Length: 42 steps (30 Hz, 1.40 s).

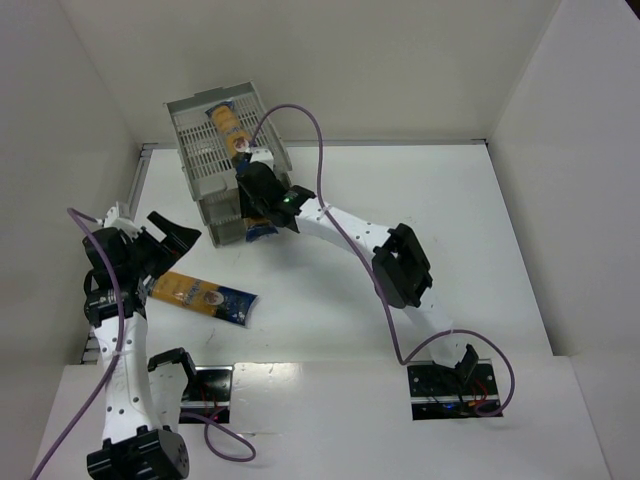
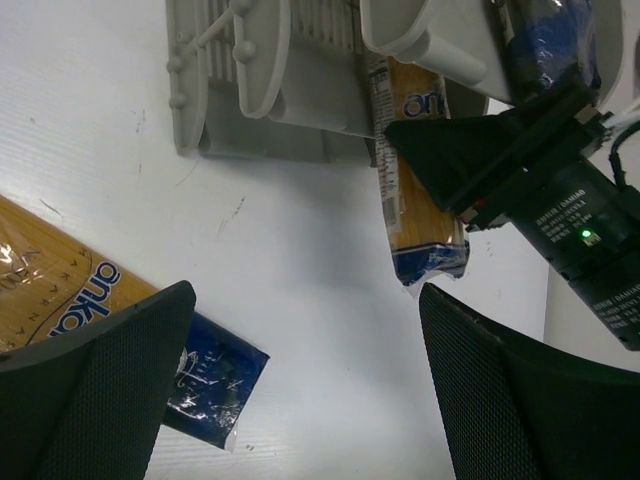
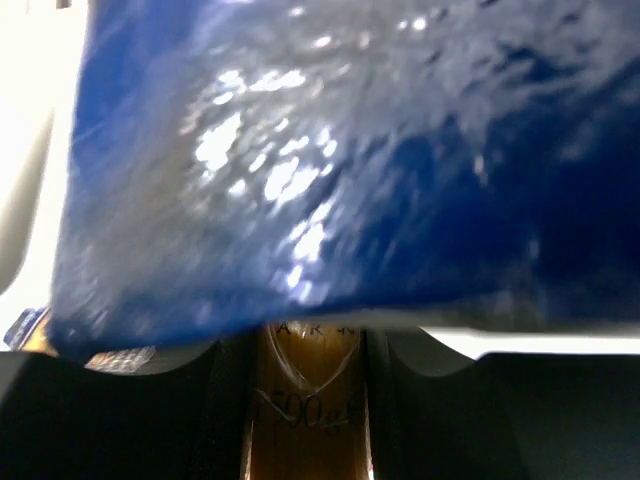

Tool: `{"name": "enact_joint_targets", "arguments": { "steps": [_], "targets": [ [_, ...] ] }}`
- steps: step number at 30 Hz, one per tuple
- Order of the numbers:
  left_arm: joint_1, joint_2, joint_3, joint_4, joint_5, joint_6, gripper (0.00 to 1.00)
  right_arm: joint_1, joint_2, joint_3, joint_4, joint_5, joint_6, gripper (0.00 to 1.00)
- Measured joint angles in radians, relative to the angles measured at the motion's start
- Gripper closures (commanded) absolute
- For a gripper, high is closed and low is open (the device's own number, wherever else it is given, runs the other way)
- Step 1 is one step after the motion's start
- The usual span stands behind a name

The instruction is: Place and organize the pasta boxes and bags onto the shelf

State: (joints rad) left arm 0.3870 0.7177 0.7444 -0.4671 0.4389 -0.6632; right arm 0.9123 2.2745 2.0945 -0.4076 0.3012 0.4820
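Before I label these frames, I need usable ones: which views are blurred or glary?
Right wrist: blurred, a blue packet end fills it, with glare spots. Left wrist: sharp, packet print readable. Top external: even light, no glare.

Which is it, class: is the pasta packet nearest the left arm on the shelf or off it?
Off. The packet lies flat on the white table, apart from the grey shelf.

Two packets [image 1: 228, 128] in rack [image 1: 192, 145], one loose
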Motion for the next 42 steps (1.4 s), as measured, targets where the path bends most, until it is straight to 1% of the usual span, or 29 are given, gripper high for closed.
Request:
{"name": "enact_joint_targets", "arguments": {
  "steps": [2,5,8,9,10,11,16,18,21,23,24,25,26,27,28,29,30,31,32,36,39,42],
  "targets": [
    [0.0,0.001,0.0,0.01,0.01,-0.001,0.0,0.0,0.01,0.007,0.002,0.006,0.0,0.7],
    [-0.002,0.006,0.0,0.023,0.019,-0.005,0.0,0.0,0.019,0.008,0.005,0.01,0.0,0.43],
    [-0.002,0.008,0.0,0.026,0.027,-0.019,0.0,0.0,0.019,0.018,0.011,0.01,-0.008,0.35],
    [-0.002,0.008,0.0,0.027,0.029,-0.021,0.0,0.0,0.019,0.021,0.019,0.009,-0.008,0.3],
    [-0.002,0.008,0.0,0.027,0.031,-0.023,0.0,0.0,0.018,0.021,0.031,0.008,-0.01,0.16],
    [-0.002,0.008,0.0,0.027,0.032,-0.023,0.0,0.0,0.018,0.022,0.039,0.006,-0.009,0.14],
    [-0.002,0.008,0.0,0.027,0.035,-0.023,0.0,0.0,0.008,0.022,0.049,-0.018,-0.031,0.14],
    [-0.002,0.008,0.0,0.027,0.036,-0.023,0.0,0.0,-0.009,0.01,0.051,-0.028,-0.035,0.12],
    [-0.002,0.006,0.0,0.027,0.038,-0.023,0.0,0.0,-0.071,-0.051,0.052,-0.057,-0.05,0.11],
    [-0.003,0.004,0.0,0.027,0.038,-0.023,0.0,0.0,-0.145,-0.13,0.051,-0.091,-0.067,0.11],
    [-0.006,0.003,0.0,0.027,0.038,-0.023,0.0,0.0,-0.184,-0.174,0.056,-0.108,-0.08,0.19],
    [-0.006,0.002,0.0,0.027,0.038,-0.023,0.0,0.0,-0.232,-0.227,0.059,-0.127,-0.095,0.26],
    [-0.006,0.0,0.0,0.027,0.038,-0.023,0.0,0.0,-0.279,-0.277,0.056,-0.148,-0.108,0.37],
    [-0.007,-0.003,0.0,0.027,0.038,-0.023,0.0,0.0,-0.328,-0.329,0.061,-0.17,-0.126,0.62],
    [-0.01,-0.005,0.0,0.027,0.038,-0.023,0.0,0.0,-0.381,-0.381,0.063,-0.196,-0.149,0.75],
    [-0.013,-0.007,0.0,0.027,0.038,-0.023,0.0,0.0,-0.423,-0.422,0.064,-0.222,-0.172,0.85],
    [-0.015,-0.01,0.0,0.027,0.038,-0.024,0.0,0.0,-0.463,-0.46,0.068,-0.251,-0.202,0.9],
    [-0.017,-0.011,0.0,0.027,0.038,-0.025,0.0,0.0,-0.499,-0.496,0.075,-0.278,-0.232,0.97],
    [-0.017,-0.014,-0.001,0.027,0.038,-0.026,0.0,0.003,-0.533,-0.532,0.078,-0.305,-0.267,1.0],
    [-0.019,-0.037,-0.014,0.027,0.039,-0.028,0.0,0.041,-0.595,-0.647,0.085,-0.389,-0.386,1.0],
    [-0.019,-0.043,-0.025,0.027,0.039,-0.037,0.0,0.071,-0.573,-0.697,0.087,-0.437,-0.426,1.0],
    [-0.019,-0.043,-0.031,0.023,0.039,-0.048,0.0,0.087,-0.51,-0.7,0.116,-0.448,-0.443,1.0]
  ]
}}
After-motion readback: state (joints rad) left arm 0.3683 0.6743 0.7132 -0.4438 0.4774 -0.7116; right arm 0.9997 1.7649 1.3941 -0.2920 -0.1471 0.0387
